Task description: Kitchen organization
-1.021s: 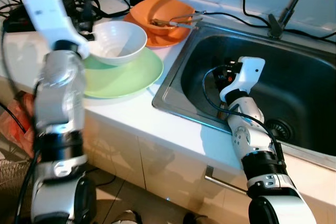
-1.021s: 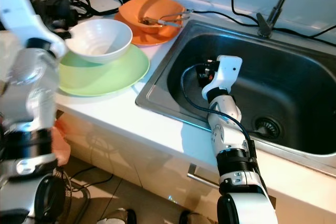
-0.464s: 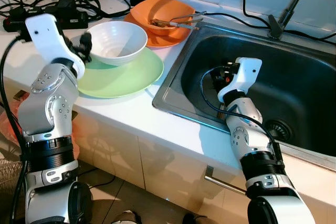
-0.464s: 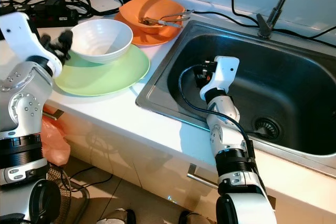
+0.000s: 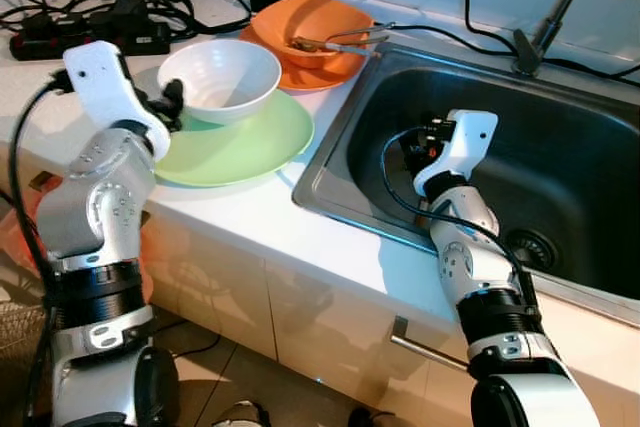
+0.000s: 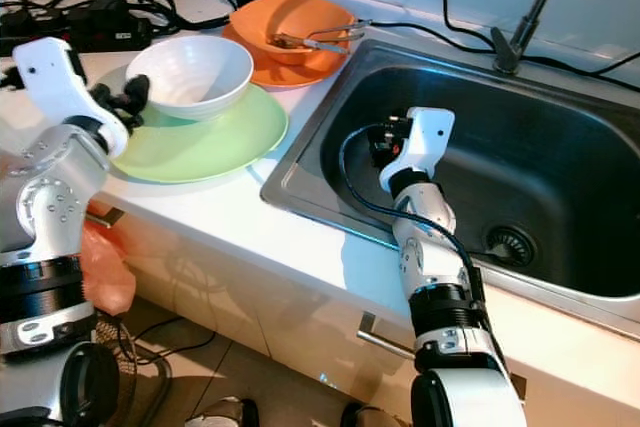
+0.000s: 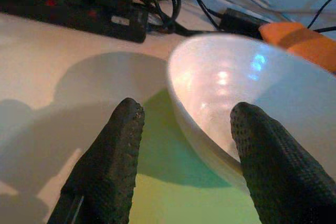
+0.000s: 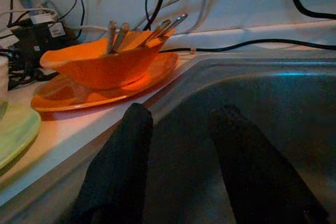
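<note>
A white bowl (image 5: pixel 220 77) sits on a pale green plate (image 5: pixel 245 137) on the white counter. Behind them an orange bowl (image 5: pixel 310 22) holding metal utensils (image 5: pixel 340 40) rests on an orange plate (image 8: pixel 79 95). My left gripper (image 5: pixel 170 102) is open at the white bowl's left rim. In the left wrist view the bowl's (image 7: pixel 252 82) edge lies between the two fingers (image 7: pixel 113 150), close to one of them. My right gripper (image 5: pixel 415 142) is held open above the steel sink (image 5: pixel 560 167), near its left wall, with nothing between its fingers.
A faucet (image 5: pixel 545 22) stands behind the sink. Black cables and a power strip (image 5: pixel 90 37) crowd the counter's back left. The counter's front edge (image 5: pixel 260 232) runs below the plate, with cabinet fronts and a handle (image 5: pixel 425 347) beneath.
My left arm has come down from a raised, blurred pose and brought its open gripper up to the white bowl's left rim. The right arm has barely moved.
</note>
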You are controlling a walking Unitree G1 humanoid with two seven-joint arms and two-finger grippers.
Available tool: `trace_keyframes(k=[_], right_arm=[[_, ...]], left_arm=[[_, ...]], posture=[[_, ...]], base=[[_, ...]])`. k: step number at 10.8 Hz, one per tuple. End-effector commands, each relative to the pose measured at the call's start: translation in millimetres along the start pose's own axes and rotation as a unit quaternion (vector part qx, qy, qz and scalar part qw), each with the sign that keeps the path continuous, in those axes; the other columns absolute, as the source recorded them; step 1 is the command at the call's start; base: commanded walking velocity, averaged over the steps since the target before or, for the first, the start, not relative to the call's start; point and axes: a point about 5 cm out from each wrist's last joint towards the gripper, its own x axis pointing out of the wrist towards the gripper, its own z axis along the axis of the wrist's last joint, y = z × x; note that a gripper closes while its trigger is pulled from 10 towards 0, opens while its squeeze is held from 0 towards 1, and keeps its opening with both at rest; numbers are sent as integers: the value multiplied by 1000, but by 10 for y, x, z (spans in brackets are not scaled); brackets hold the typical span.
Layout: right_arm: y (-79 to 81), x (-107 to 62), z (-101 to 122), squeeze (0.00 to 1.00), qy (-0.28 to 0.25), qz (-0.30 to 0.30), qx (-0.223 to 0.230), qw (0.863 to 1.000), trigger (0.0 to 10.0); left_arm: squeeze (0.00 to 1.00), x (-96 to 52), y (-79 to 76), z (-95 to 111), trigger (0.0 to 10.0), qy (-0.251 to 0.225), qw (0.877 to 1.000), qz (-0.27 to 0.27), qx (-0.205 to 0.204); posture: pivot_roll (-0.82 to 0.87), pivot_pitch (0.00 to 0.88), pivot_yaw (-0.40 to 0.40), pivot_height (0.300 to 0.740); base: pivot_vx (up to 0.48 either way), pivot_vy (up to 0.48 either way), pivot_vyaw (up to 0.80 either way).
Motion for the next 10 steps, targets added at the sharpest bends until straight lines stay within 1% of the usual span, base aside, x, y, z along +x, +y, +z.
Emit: trace_keyframes(k=[1, 4, 5, 7, 8, 10], right_arm=[[-6, -52, -92, 0, 18, 2, 3, 1000, 10000], [1, -49, -96, 0, 20, 3, 2, 1000, 10000], [-18, -48, -82, 0, 18, 0, 1, 1000, 10000], [-26, -49, -80, 0, 18, -1, 0, 1000, 10000], [-30, -50, -80, 0, 18, -3, -1, 1000, 10000], [-33, -48, -79, 0, 18, -3, -2, 1000, 10000]], left_arm=[[0, 33, -22, -142, 10000, 37, 999, 4, -14], [0, 61, -157, -330, 10000, 70, 996, -16, -43], [0, 70, -188, -343, 10000, 70, 996, -17, -48], [0, 83, -189, -327, 10000, 62, 997, -15, -51], [0, 86, -180, -303, 0, 51, 997, -9, -56], [0, 87, -178, -271, 0, 40, 997, -6, -58]], posture=[[69, 118, -26, 740], [63, 122, -27, 740], [60, 123, -27, 740], [58, 122, -27, 740], [58, 122, -29, 740], [58, 121, -30, 740]], base=[[0, 0, 0], [0, 0, 0], [0, 0, 0], [0, 0, 0], [0, 0, 0], [0, 0, 0]])
